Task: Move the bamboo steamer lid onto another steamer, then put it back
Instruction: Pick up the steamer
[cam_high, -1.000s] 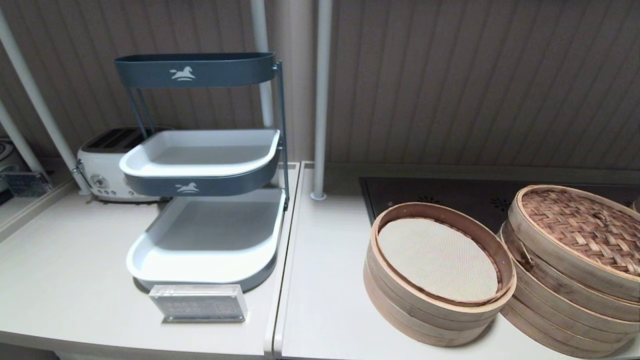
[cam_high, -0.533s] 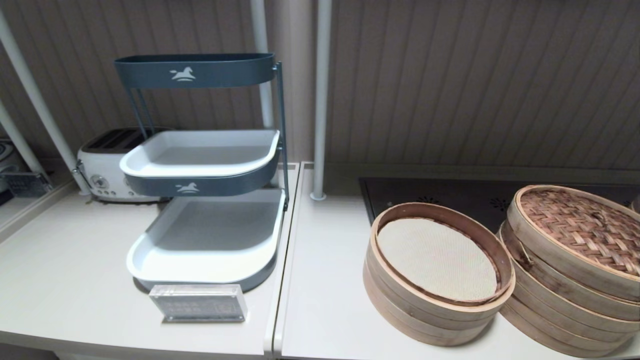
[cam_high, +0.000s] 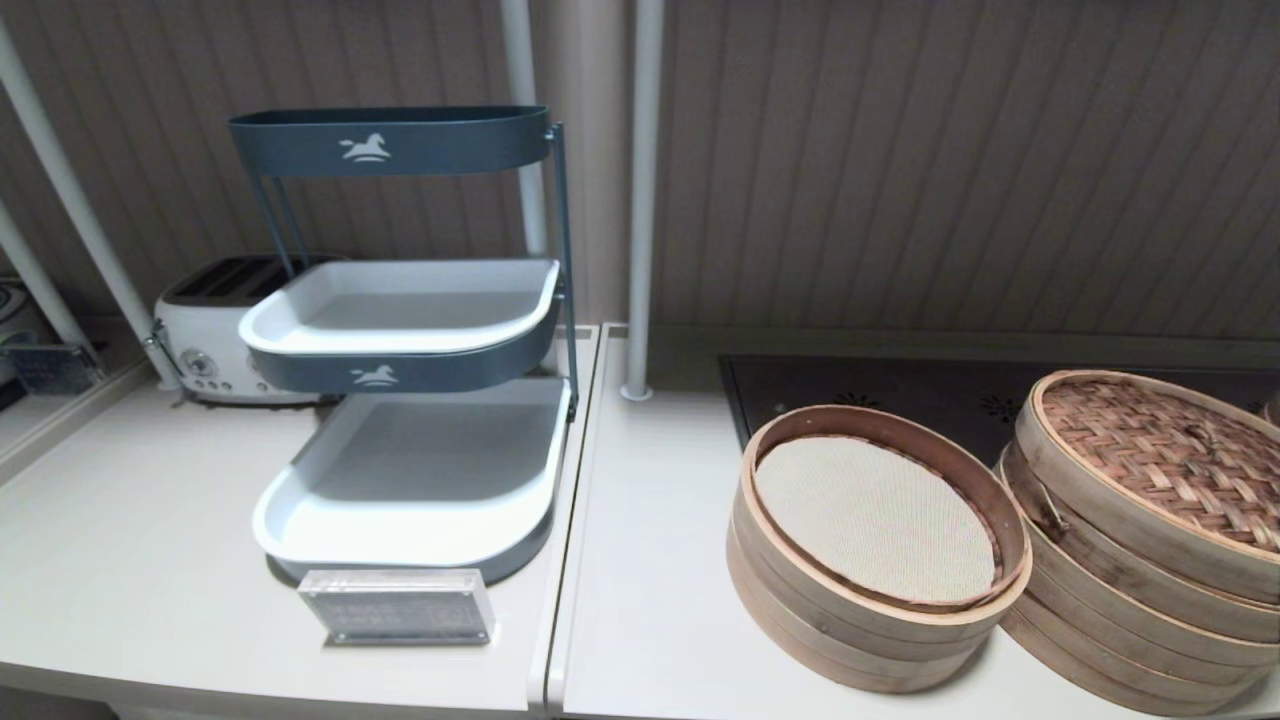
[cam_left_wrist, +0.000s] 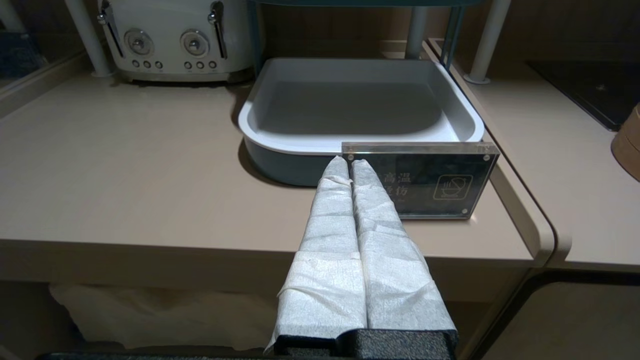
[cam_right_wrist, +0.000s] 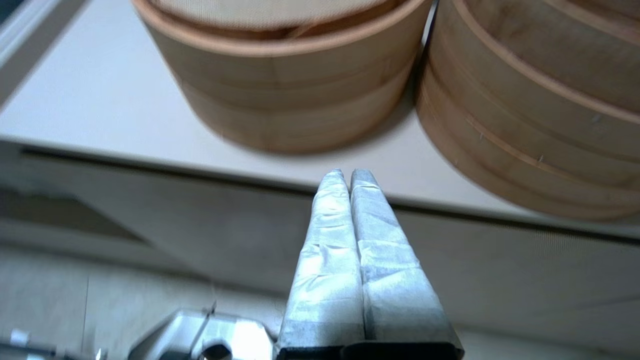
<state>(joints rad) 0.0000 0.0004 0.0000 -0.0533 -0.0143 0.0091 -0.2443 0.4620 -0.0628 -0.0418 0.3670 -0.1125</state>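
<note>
The bamboo steamer lid (cam_high: 1160, 450), with a reddish-brown woven top and a pale rim, rests on another steamer (cam_high: 1100, 590), a stack of pale rings with a dark wire tie, at the counter's right. That stack's side (cam_right_wrist: 525, 125) also shows in the right wrist view. Neither gripper appears in the head view. My right gripper (cam_right_wrist: 346, 172) is shut and empty, low in front of the counter edge, below the gap between the two stacks. My left gripper (cam_left_wrist: 348, 161) is shut and empty, off the counter's front, in front of a small sign.
An uncovered steamer (cam_high: 850, 620) with a cream mesh liner stands just left of the lidded stack, touching it. A tiered tray rack (cam_high: 410, 500), a clear acrylic sign (cam_high: 398, 605) and a white toaster (cam_high: 215, 340) occupy the left. A dark cooktop (cam_high: 900, 385) lies behind the steamers.
</note>
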